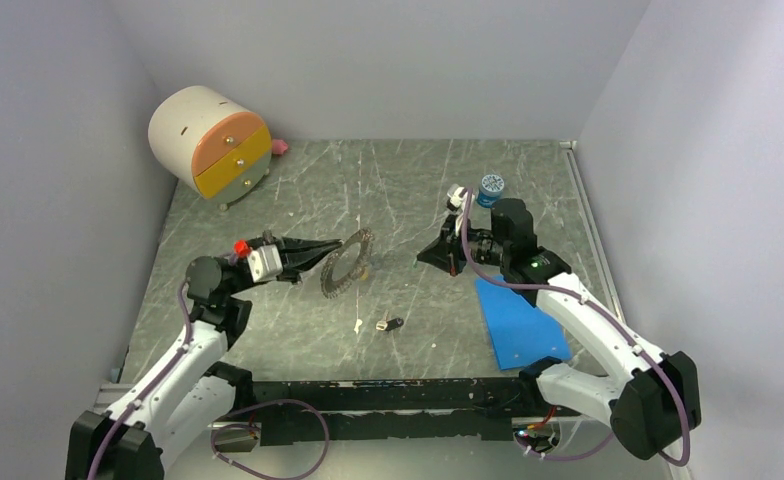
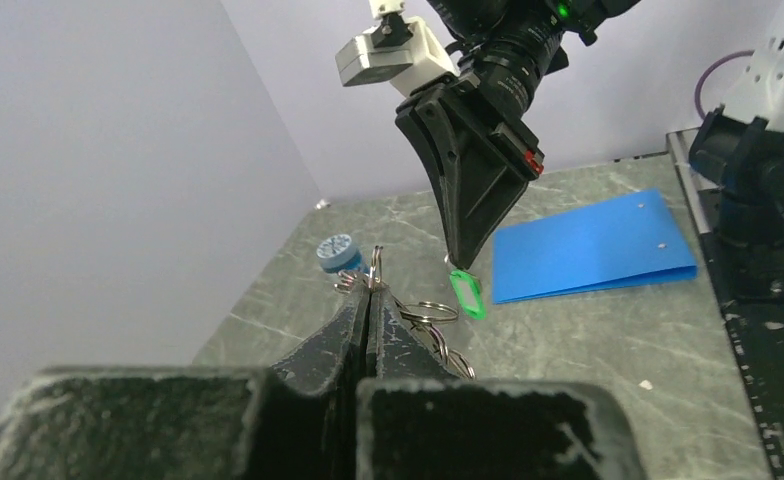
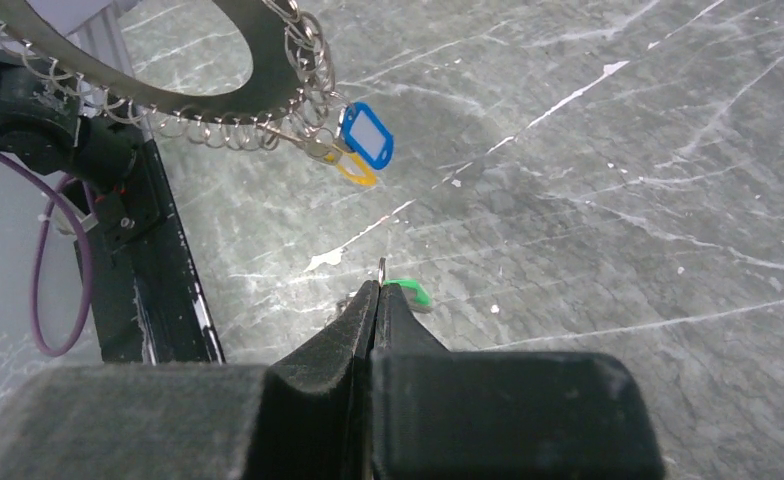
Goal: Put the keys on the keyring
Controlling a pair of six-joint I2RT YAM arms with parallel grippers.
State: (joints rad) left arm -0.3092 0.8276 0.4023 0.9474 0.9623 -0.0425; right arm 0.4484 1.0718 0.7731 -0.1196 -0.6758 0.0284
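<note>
My left gripper (image 1: 326, 252) is shut on the edge of the keyring (image 1: 347, 264), a large silvery hoop fringed with small rings, held upright above the table. In the left wrist view its closed tips (image 2: 372, 290) pinch the hoop's rim (image 2: 376, 262). A blue-headed key (image 3: 367, 135) and a yellow-headed key (image 3: 354, 172) hang from the hoop (image 3: 158, 95). My right gripper (image 1: 426, 257) is shut on the green-headed key (image 2: 466, 293), which dangles from its tips (image 3: 378, 285) to the right of the hoop, apart from it. A black-headed key (image 1: 393, 323) lies on the table.
A small blue round jar (image 1: 491, 188) stands behind the right gripper. A blue folder (image 1: 521, 320) lies at the right. A round drawer box (image 1: 211, 145) stands at the back left, with a pink bit (image 1: 280, 147) beside it. A white scrap (image 1: 357, 325) lies near the black key.
</note>
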